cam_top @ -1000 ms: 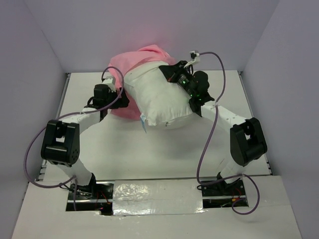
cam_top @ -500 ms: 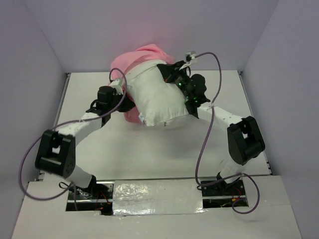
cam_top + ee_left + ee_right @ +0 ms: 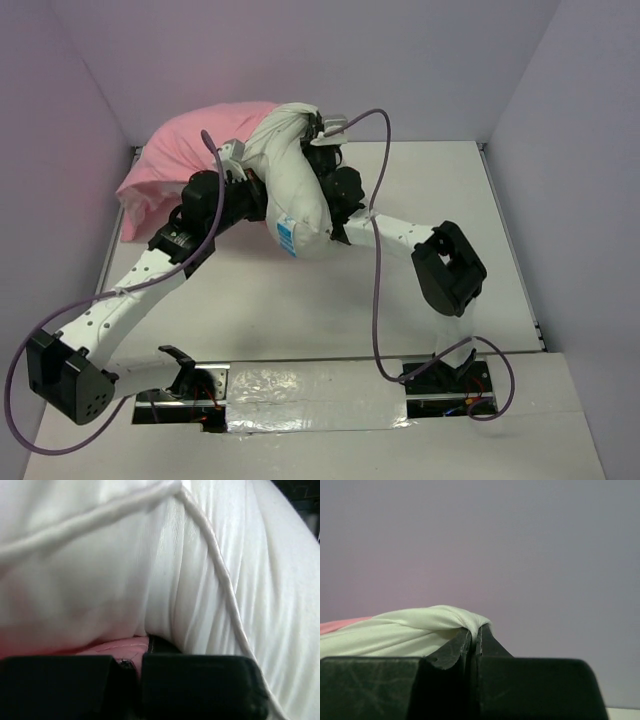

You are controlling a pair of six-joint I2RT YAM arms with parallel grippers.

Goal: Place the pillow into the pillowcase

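Note:
The white pillow [image 3: 290, 185] hangs bunched and raised at the back of the table, its blue-white tag [image 3: 287, 240] at the lower end. My right gripper [image 3: 314, 130] is shut on a pinch of the pillow's [image 3: 405, 627] fabric at its top end, seen between the fingertips [image 3: 476, 632]. The pink pillowcase [image 3: 185, 150] billows out to the left against the back wall. My left gripper [image 3: 243, 195] sits against the pillow's left side. In the left wrist view it [image 3: 138, 656] is shut on a pink edge of the pillowcase [image 3: 117, 645], with the pillow [image 3: 200, 570] filling the view.
Grey walls close in the white table [image 3: 400, 290] at the back and both sides. Purple cables [image 3: 378, 290] loop over the arms. A strip of shiny tape [image 3: 310, 385] lies between the two arm bases at the near edge.
The left gripper has shut on the pillowcase. Both arms moved up, carrying the pillow up, and the pillowcase has spread out to the left.

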